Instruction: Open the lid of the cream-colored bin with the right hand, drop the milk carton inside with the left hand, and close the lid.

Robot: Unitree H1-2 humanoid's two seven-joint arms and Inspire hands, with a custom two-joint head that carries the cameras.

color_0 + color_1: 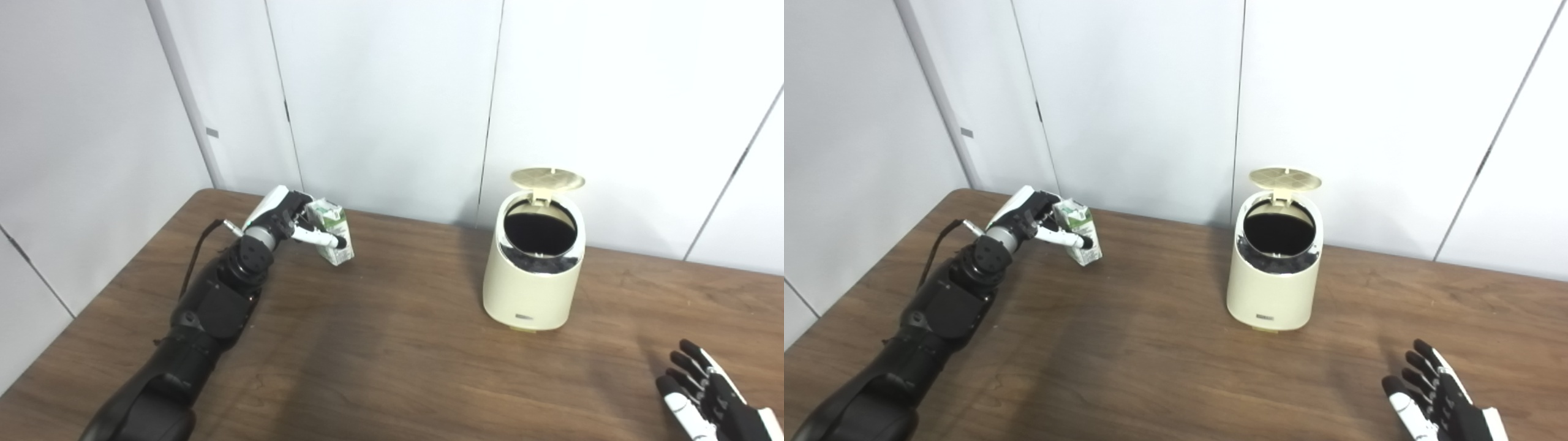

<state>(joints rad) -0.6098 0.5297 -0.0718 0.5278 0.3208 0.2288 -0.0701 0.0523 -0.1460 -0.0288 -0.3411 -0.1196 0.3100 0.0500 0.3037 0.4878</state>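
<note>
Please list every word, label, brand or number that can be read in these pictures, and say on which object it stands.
None can be read.
Milk carton, in the left hand: green and white print, too blurred to read.
Cream-colored bin: a small dark label low on its front, too small to read.

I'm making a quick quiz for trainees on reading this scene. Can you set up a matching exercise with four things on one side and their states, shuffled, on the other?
Things:
1. lid
2. milk carton
3. right hand
4. bin

States:
A. held by the left hand, far left on the table
B. tipped up and back
C. open, resting low near the front right corner, holding nothing
D. upright mid-table, dark mouth uncovered

Pairs: 1-B, 2-A, 3-C, 4-D
</note>
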